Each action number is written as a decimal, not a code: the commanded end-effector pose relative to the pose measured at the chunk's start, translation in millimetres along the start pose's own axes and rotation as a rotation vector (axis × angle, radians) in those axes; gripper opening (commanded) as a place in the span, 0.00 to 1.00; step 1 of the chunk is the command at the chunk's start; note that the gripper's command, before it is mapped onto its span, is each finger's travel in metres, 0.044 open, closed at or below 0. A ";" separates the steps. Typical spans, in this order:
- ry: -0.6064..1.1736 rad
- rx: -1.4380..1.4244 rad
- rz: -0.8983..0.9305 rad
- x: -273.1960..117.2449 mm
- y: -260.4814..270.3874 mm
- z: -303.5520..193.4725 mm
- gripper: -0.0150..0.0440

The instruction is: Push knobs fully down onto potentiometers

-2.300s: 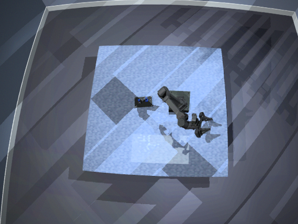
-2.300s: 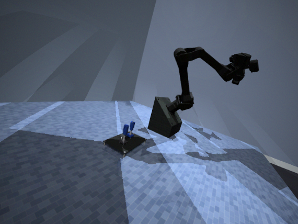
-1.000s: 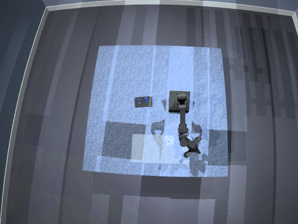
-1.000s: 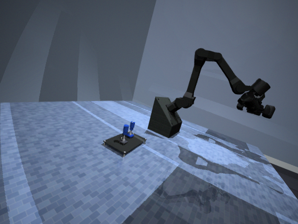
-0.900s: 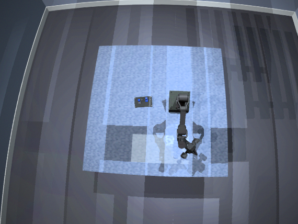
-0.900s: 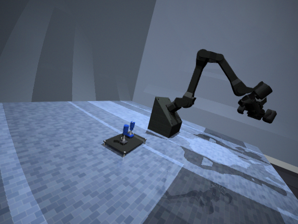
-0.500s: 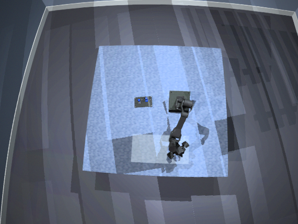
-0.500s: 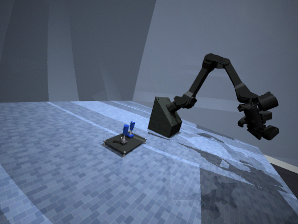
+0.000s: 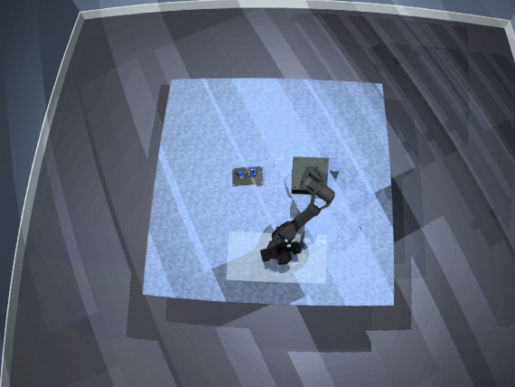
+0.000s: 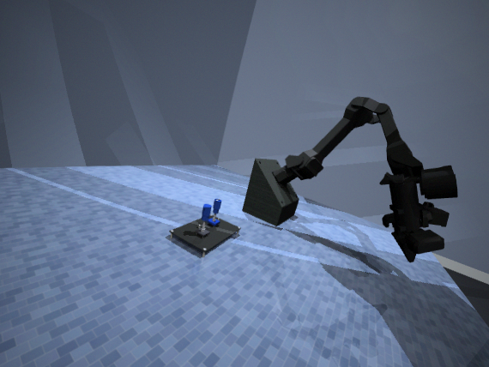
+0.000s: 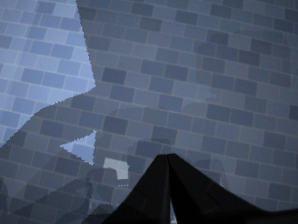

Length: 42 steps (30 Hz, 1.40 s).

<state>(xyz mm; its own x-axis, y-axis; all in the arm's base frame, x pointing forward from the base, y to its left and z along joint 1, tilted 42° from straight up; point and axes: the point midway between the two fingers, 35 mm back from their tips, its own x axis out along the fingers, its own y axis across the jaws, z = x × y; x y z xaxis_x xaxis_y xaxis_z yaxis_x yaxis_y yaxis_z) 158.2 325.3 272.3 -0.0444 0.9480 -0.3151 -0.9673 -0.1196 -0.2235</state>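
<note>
The dark circuit board [image 9: 236, 182] [image 10: 205, 245] stands on short legs. A blue knob [image 9: 239, 173] [image 10: 207, 213] stands upright over the grey potentiometer [image 10: 202, 232], with shaft showing between them. The other blue knob [image 9: 253, 172] [image 10: 217, 205] stands over the blue-bodied potentiometer [image 10: 214, 222], also with a gap and shaft showing. Both potentiometers appear to be on the board. My gripper [image 10: 411, 259] [image 11: 166, 162] is shut and empty, fingertips together, pointing down. It hangs well away from the board, towards the front of the table in the top view. The wrist view shows neither board nor knobs.
The arm's dark wedge-shaped base block [image 9: 298, 164] [image 10: 266, 197] stands right of the board in the top view. A pale rectangle [image 9: 239, 271] lies on the tabletop under the hand. The table's front edge [image 9: 266, 303] is beyond it.
</note>
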 end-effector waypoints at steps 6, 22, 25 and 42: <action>0.198 0.207 -0.141 -26.9 -66.1 -80.3 0.25; 0.433 0.659 -0.313 -123.9 -116.0 -220.0 0.25; 0.467 0.754 -0.336 -145.7 -116.4 -246.5 0.25; 0.503 1.315 -0.400 -265.4 -64.4 -363.6 0.25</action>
<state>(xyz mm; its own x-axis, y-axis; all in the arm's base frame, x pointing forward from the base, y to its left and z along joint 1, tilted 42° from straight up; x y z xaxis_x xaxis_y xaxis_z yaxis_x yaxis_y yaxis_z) 331.9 3.8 47.4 0.1184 0.6133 -0.7810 -0.5187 0.7089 0.4780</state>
